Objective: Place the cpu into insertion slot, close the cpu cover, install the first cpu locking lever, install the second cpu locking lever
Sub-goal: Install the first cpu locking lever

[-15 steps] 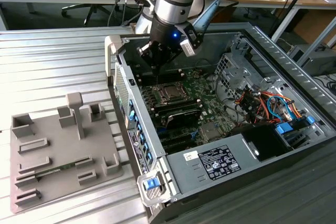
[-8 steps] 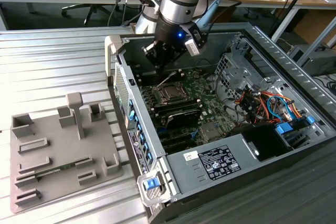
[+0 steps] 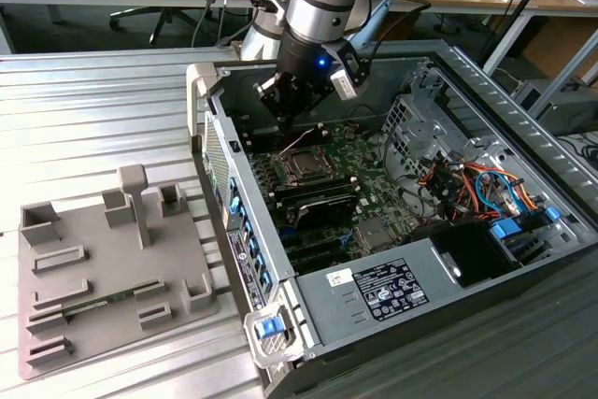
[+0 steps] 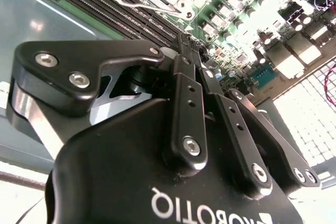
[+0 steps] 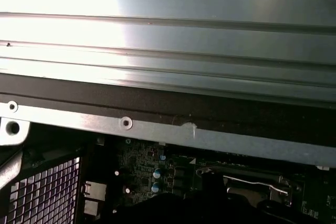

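The arm comes down from the far side into an open computer case (image 3: 486, 147) lying on its side on a ribbed metal desk (image 3: 93, 109). Its black end effector (image 3: 291, 107) hangs just above the green motherboard (image 3: 360, 170), a little to the far side of the insertion slot (image 3: 299, 167). In the second wrist view the end effector (image 4: 185, 43) has its fingers (image 4: 186, 98) pressed together, tips meeting with nothing visible between them, and they hover over the board near the long black memory slots (image 4: 118, 6).

The insertion slot sits toward the exterior view's left of the board, a square socket with a silver rim and a dark middle. The cpu cover (image 3: 301, 158) looks to be lying flat over it, though I cannot make out the cpu itself under the window. A thin silver locking lever (image 4: 142, 4) runs along the socket's edge in the second wrist view; in the first wrist view a wire lever (image 5: 257, 183) also crosses beside the socket's metal frame (image 5: 244, 179).

On the exterior view's left of the case, resting on the desk, is a grey fixture tray (image 3: 93, 268) with raised blocks and slots. On the case's near right is a power supply (image 3: 392, 282), and a bundle of orange and blue cables (image 3: 476, 184) lies beyond it.
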Tool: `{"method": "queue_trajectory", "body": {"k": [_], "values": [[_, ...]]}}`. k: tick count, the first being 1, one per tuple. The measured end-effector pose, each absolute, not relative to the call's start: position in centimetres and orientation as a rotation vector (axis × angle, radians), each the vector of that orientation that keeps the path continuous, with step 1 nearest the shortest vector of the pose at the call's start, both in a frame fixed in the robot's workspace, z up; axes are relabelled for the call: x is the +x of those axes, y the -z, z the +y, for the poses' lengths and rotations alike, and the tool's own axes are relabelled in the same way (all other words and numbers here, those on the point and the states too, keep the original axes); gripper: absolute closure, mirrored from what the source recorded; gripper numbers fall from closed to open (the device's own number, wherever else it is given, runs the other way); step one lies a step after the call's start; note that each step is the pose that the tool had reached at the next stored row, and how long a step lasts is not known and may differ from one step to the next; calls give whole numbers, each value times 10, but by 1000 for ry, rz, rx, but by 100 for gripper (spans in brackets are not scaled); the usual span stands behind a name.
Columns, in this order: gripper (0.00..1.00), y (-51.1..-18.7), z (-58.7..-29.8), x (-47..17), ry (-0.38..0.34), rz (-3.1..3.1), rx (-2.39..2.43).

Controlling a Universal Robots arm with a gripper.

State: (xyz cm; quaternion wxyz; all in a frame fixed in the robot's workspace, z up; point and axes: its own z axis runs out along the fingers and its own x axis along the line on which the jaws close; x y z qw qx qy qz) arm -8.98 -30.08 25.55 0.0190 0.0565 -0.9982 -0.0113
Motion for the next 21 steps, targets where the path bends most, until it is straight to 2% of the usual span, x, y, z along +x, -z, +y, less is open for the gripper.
{"method": "queue_trajectory", "body": {"k": [21], "values": [[89,-223,-298,-68,33,-3093,251]]}}
